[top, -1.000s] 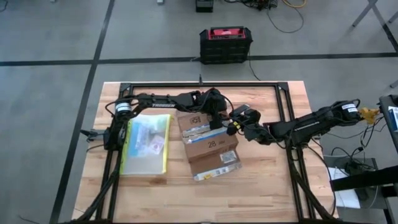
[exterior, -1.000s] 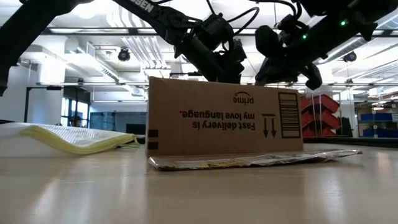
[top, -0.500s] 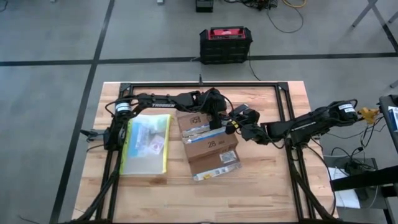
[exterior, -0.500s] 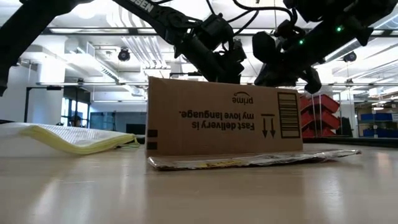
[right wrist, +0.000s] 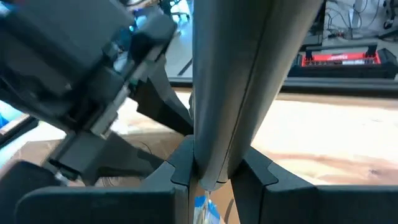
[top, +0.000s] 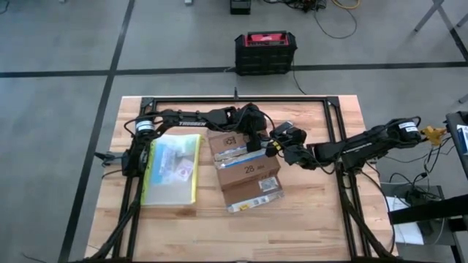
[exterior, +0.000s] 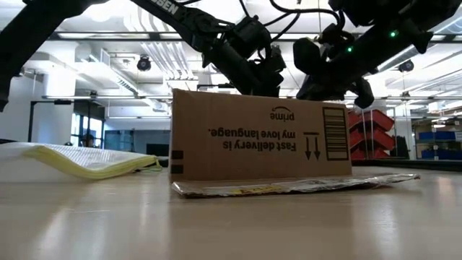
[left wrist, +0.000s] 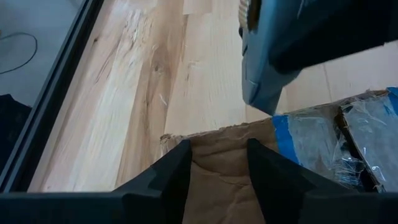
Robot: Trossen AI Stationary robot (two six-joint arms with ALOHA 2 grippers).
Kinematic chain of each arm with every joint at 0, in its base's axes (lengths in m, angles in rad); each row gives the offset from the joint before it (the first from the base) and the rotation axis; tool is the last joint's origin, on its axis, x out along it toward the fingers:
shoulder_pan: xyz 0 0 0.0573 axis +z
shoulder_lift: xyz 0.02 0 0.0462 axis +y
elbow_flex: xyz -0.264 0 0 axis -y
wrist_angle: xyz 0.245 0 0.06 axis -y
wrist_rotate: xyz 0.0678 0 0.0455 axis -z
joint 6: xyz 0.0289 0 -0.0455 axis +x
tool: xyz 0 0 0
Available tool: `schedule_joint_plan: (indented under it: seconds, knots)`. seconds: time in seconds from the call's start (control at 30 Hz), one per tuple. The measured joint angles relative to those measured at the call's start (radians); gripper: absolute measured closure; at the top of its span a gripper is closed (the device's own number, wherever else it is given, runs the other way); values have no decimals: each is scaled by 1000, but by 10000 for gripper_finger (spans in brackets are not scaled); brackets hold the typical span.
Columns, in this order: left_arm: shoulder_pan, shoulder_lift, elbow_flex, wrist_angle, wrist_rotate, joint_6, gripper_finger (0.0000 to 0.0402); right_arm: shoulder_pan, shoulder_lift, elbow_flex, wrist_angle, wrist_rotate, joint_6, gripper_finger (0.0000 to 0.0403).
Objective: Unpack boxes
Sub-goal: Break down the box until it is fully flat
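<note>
The brown cardboard box (top: 247, 172) lies on its side mid-table, its printed wall (exterior: 260, 137) facing the low camera. My left gripper (top: 253, 142) (exterior: 263, 85) reaches in from the left and sits low on the box's far end, fingers slightly apart over a brown flap (left wrist: 217, 155). My right gripper (top: 280, 145) (exterior: 326, 81) hovers at the box's far right corner, shut on a long grey tool (right wrist: 227, 81). The tool's tip (left wrist: 258, 99) hangs just above the blue tape (left wrist: 283, 134) on the box. My left gripper comes from above onto the brown flap at the box's far end, one fingertip (left wrist: 177, 168) on each side of a strip of cardboard. Whether it pinches or only rests there, I cannot tell. The box stays flat on the table. My right gripper pinches the grey tool's narrow end (right wrist: 210, 174) between its two fingers (right wrist: 255, 167). The tool runs along the fingers and is lifted clear. Whether its tip touches the box, I cannot tell.
A clear yellow-edged pouch (top: 174, 168) (exterior: 94, 162) lies left of the box. A flat tape-covered cardboard flap (top: 254, 201) (exterior: 289, 186) sticks out from the box's near side. Black frame rails (top: 338, 124) border the table. A black and red case (top: 265, 51) stands on the floor beyond.
My right gripper, with the grey tool, has barely moved. The box and my left gripper have kept still.
</note>
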Motion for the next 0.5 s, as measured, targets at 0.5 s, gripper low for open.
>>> schedule_joint_plan:
  seconds: [0.5]
  knots:
    - [24, 0, 0, -6, 15, -23, 250, 38, 2, -1, -9, 8, 14, 355]
